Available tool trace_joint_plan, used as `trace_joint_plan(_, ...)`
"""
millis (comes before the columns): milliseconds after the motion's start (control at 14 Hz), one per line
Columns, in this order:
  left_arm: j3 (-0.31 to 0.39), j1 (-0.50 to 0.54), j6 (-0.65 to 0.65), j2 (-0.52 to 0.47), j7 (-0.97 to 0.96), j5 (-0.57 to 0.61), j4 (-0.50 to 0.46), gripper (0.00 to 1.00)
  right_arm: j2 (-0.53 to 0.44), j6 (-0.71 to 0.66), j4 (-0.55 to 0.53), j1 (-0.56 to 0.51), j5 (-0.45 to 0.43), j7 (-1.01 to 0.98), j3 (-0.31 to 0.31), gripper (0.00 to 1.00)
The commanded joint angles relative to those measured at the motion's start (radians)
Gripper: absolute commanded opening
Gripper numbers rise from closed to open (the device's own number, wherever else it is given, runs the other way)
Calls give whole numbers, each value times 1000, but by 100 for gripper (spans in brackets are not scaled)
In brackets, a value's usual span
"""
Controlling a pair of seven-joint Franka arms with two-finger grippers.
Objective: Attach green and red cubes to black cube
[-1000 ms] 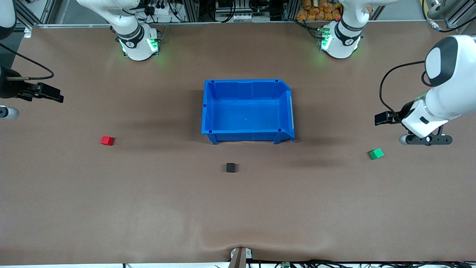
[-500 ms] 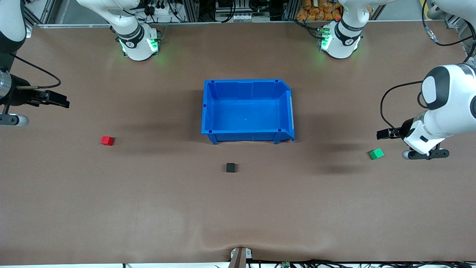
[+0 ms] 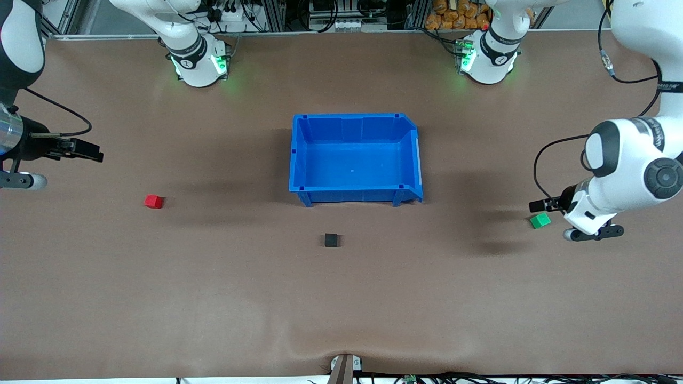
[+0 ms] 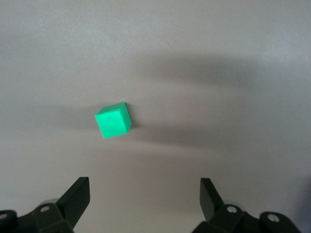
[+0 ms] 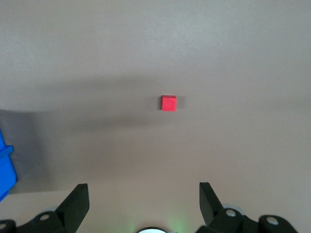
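Observation:
The green cube lies on the brown table toward the left arm's end. My left gripper hangs open over the bare table just beside it. In the left wrist view the green cube lies ahead of the left gripper, outside its empty fingers. The red cube lies toward the right arm's end. My right gripper is open over the table's edge, well apart from it. The red cube shows small ahead of the right gripper. The black cube sits alone, nearer the front camera than the bin.
An empty blue bin stands mid-table between the two arm bases; a corner of the blue bin shows in the right wrist view. Bare brown table surrounds all three cubes.
The left arm has swung in and come down beside the green cube. The right arm has shifted a little toward the red cube. No cube has moved and both grippers stay open.

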Motion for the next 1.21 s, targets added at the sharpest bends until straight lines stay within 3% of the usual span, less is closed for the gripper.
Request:
trace_joint_plan(0, 0, 23, 64, 41, -51, -2, -1, 100, -5, 42, -35, -7, 13, -2, 1, 100)
trace_joint_plan(357, 2, 39, 231, 77, -54, -3, -90, 96, 16, 66, -46, -10, 13, -2, -1, 100)
trace_joint_plan(1143, 5, 88, 303, 135, -131, -3, -84, 84, 78, 129, -78, -27, 12, -2, -5, 100)
